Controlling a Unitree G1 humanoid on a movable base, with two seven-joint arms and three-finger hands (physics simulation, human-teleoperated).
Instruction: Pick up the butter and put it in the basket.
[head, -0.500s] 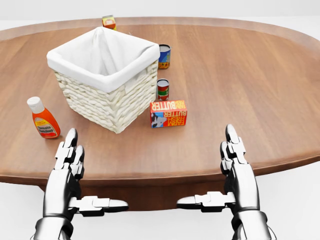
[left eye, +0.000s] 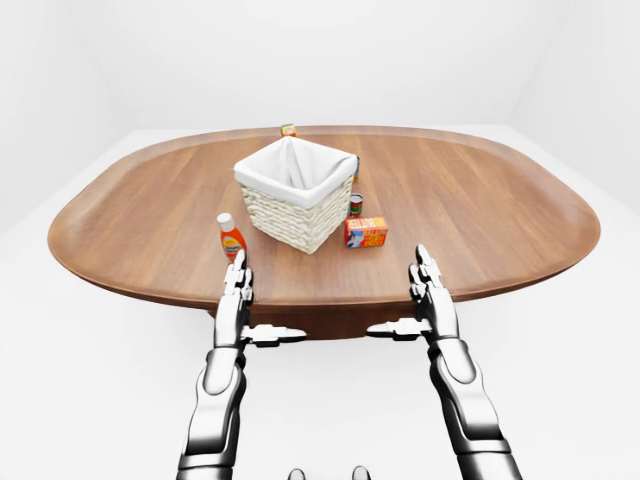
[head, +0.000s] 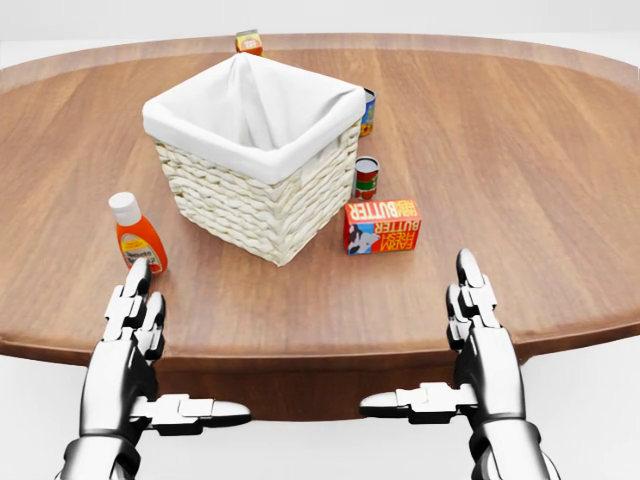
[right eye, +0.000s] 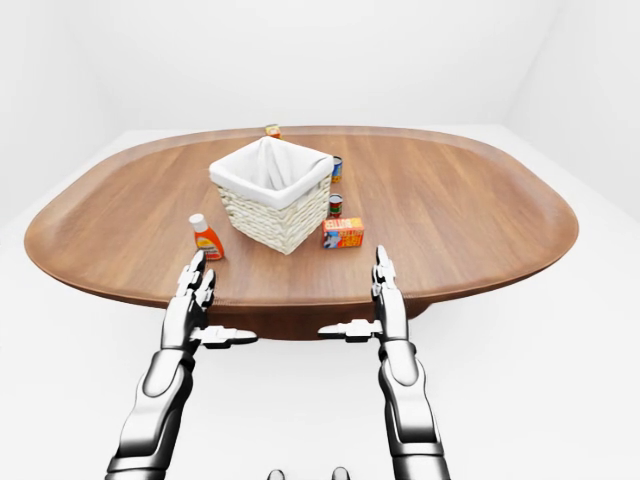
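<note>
Head view, left to right: left robot hand (head: 130, 345), fingers spread, thumb out sideways, empty, at the near tabletop (head: 520, 170) edge. Orange sauce bottle (head: 137, 234), upright, just above that hand. Wicker basket (head: 262, 160), white-lined, centre. 2 cans: 1 (head: 367, 177) just right of the basket, 1 (head: 369, 111) higher, partly behind it. Small box (head: 249, 42) at the top edge. Butter (head: 382, 226), lying on the tabletop just beside the basket's right corner. Right robot hand (head: 478, 345), spread, empty, below the butter and apart from it.

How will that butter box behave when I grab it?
The butter box looks like stiff printed carton with flat faces, so it probably won't roll. Lying on a long side on the table, it seems unlikely to tip, though it may slide if nudged.
</note>
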